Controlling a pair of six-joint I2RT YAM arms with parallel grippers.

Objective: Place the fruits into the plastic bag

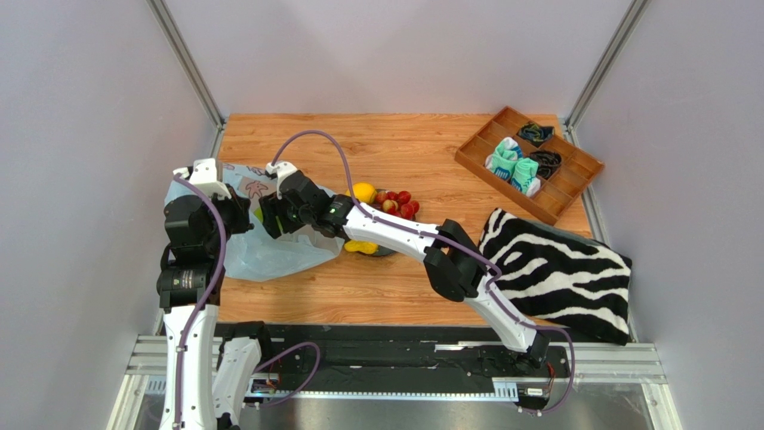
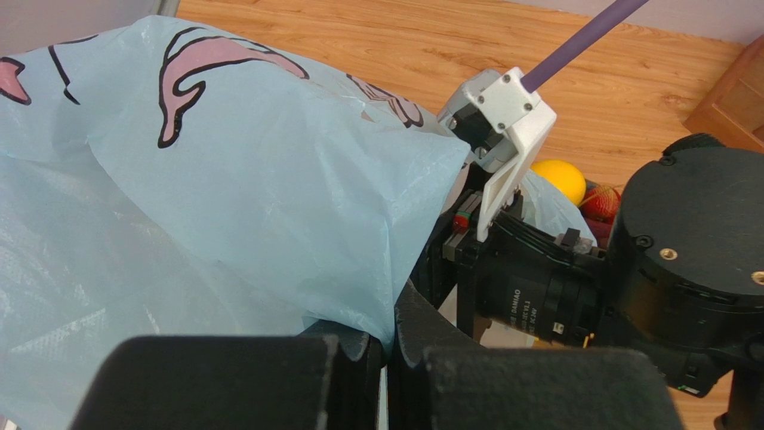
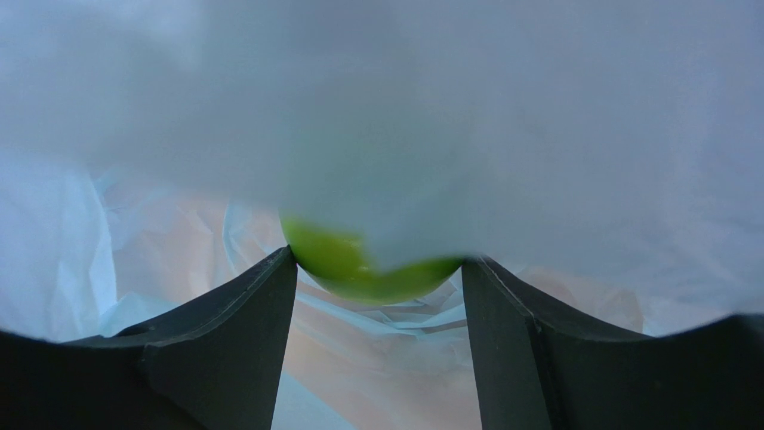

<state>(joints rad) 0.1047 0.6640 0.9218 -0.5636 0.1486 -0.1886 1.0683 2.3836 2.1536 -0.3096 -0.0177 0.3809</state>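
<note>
Near the left edge of the wooden table (image 1: 403,143) lies the translucent pale blue plastic carrier bag (image 1: 260,255), printed with pink cartoon drawings, its mouth turned toward the table's middle. The left gripper (image 2: 387,345) is closed on a fold of the bag's rim, the thin film pinched between its two dark fingers and held up off the table.

The right gripper (image 3: 377,269) reaches inside the bag's mouth. Its fingers (image 3: 242,331) are spread to the width of a bright green round apple (image 3: 359,264) and touch it on both sides, so the apple is gripped at the fingertips, with bag film above and below it.

Toward the middle of the table, just beside the bag's mouth, sit a yellow lemon (image 1: 363,192), a cluster of small red fruits (image 1: 399,202) and a yellow pear (image 1: 361,246), the pear resting against a dark round plate (image 1: 384,252).

A black-and-white zebra-striped cloth (image 1: 556,269) lies along the right edge, toward the near right corner. A compartmented wooden tray (image 1: 484,176) holding folded socks stands at the far right corner.
</note>
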